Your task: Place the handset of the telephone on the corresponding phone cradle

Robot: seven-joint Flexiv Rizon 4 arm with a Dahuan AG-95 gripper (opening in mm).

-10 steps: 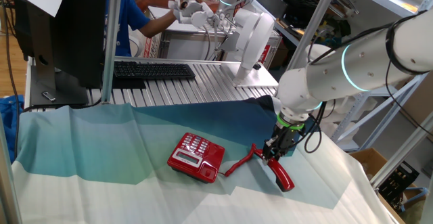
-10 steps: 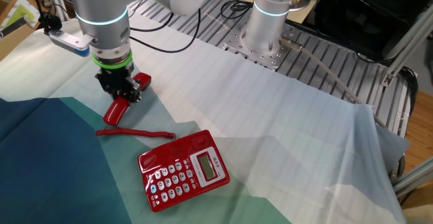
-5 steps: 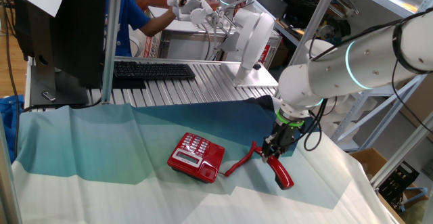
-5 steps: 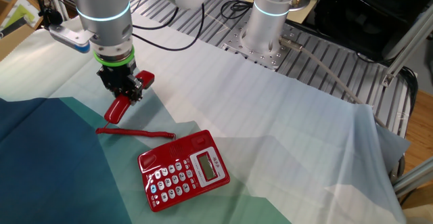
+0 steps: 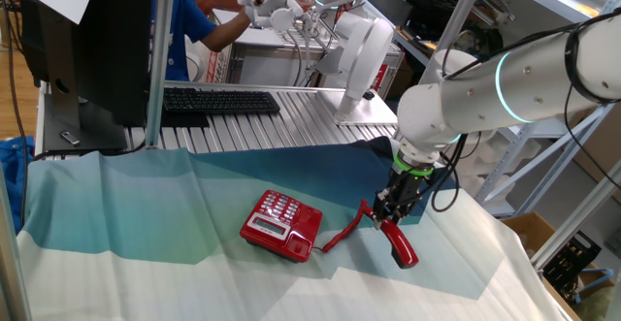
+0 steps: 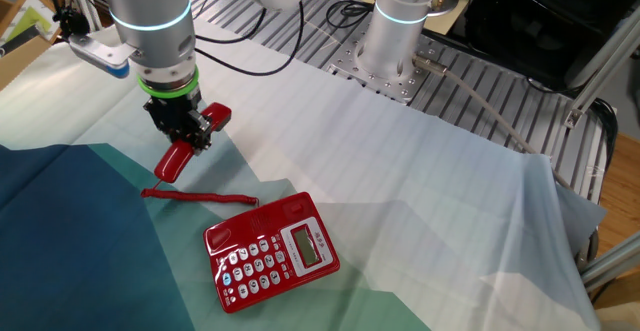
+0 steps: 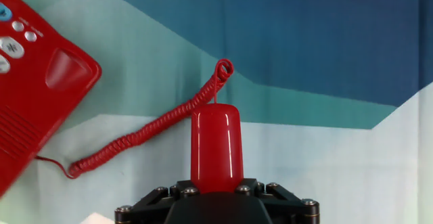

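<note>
handset (image 5: 399, 240) | near end hidden under gripper (image 5: 392, 211) in hand view, fingertips hard to make out | clamped between jaws at mid-length, tilted, lifted off cloth; coiled cord (image 7: 145, 131) trailing to telephone (image 6: 268, 250) nearby, phone cradle (image 5: 304, 228) bare | blue-and-white cloth (image 6: 420, 201) over table; black keyboard (image 5: 219, 100) behind

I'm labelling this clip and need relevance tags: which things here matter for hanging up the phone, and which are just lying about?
Part of the job:
handset, held in the gripper
telephone
phone cradle
coiled cord

Just lying about:
black keyboard
monitor
blue-green cloth
</note>
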